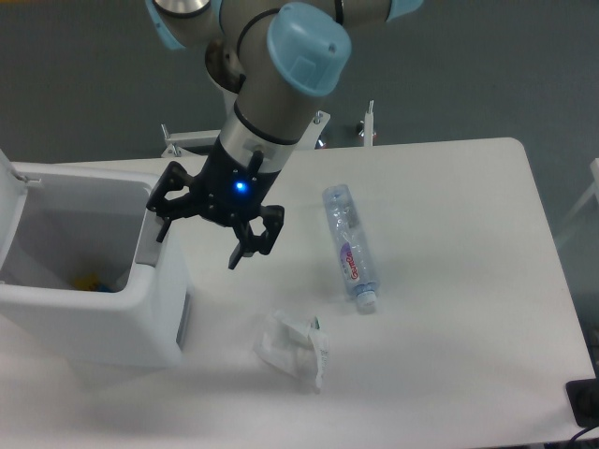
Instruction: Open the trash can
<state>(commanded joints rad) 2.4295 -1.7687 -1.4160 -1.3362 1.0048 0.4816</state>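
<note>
The trash can (94, 323) is a large white boxy bin at the left edge of the table. Its lid (7, 201) is swung up and stands at the far left, so the inside shows, with a small yellow and blue item (89, 281) at the bottom. My gripper (201, 238) hangs just right of the bin's upper right rim, pointing down. Its black fingers (245, 248) are spread apart and hold nothing. One finger (161, 223) is close to the bin's right wall. The gray push tab is visible on the bin's right side.
A clear plastic water bottle (348, 245) lies on the white table (449, 281) right of the gripper. A crumpled white wrapper (295, 348) lies in front of the gripper. A black object (585, 402) sits at the table's front right corner.
</note>
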